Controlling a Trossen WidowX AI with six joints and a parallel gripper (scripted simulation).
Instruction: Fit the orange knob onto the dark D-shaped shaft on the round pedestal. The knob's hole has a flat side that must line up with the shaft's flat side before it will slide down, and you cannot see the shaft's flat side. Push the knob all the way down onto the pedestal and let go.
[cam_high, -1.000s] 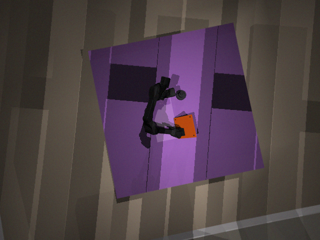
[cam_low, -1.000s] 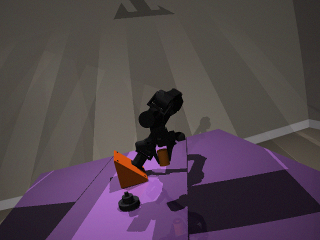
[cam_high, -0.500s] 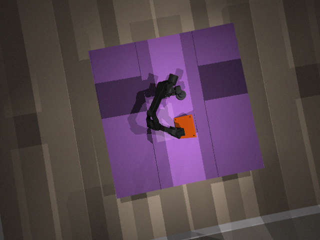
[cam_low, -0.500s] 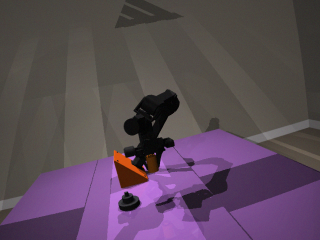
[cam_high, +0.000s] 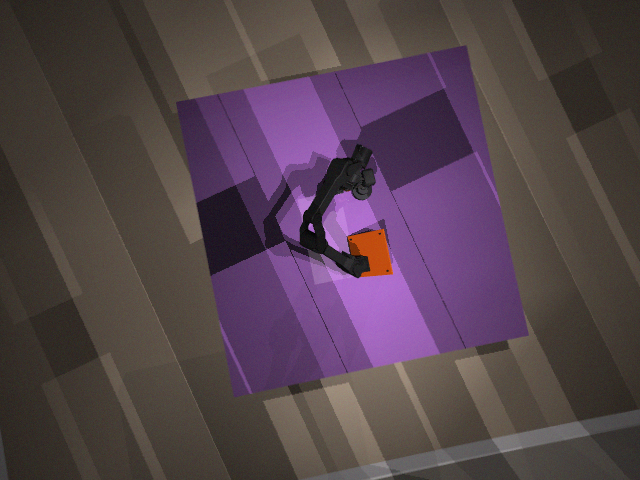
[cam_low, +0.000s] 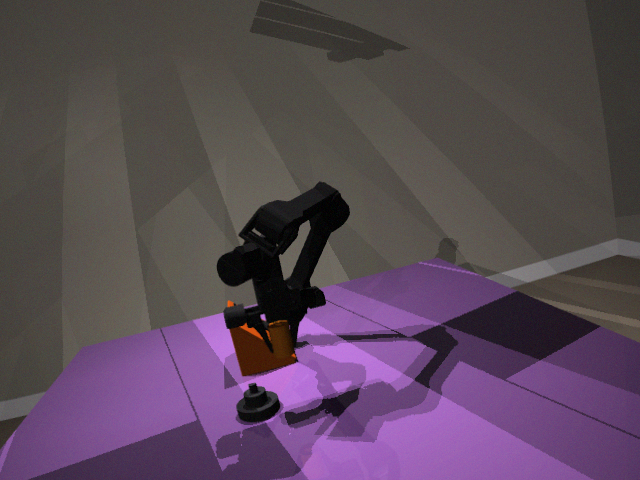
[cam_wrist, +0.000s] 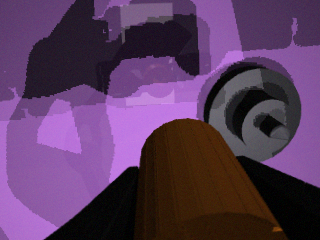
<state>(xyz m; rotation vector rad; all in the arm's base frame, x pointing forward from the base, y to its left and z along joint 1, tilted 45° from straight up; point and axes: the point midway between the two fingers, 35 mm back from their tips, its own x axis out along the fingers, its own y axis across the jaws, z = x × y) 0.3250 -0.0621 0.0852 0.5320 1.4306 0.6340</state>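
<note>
The orange knob (cam_low: 279, 334) (cam_wrist: 187, 155) is a ribbed upright cylinder. My gripper (cam_low: 283, 347) (cam_wrist: 187, 171) is shut on it and holds it in the air, above and to one side of the pedestal. The round dark pedestal (cam_high: 361, 196) (cam_low: 258, 410) (cam_wrist: 293, 102) stands on the table, stepped, with a short shaft (cam_low: 252, 386) (cam_wrist: 280, 132) upright at its centre. In the wrist view the pedestal lies to the upper right of the knob, whose near side overlaps its edge slightly. The knob's hole and the shaft's flat side are hidden.
The purple table (cam_high: 439, 310) (cam_low: 465, 428) carries an orange wedge-shaped mount (cam_high: 381, 258) (cam_low: 258, 359) at the arm's base. In the exterior view the mount stands behind the pedestal and the gripper. Dark shadows of the arm fall across the table.
</note>
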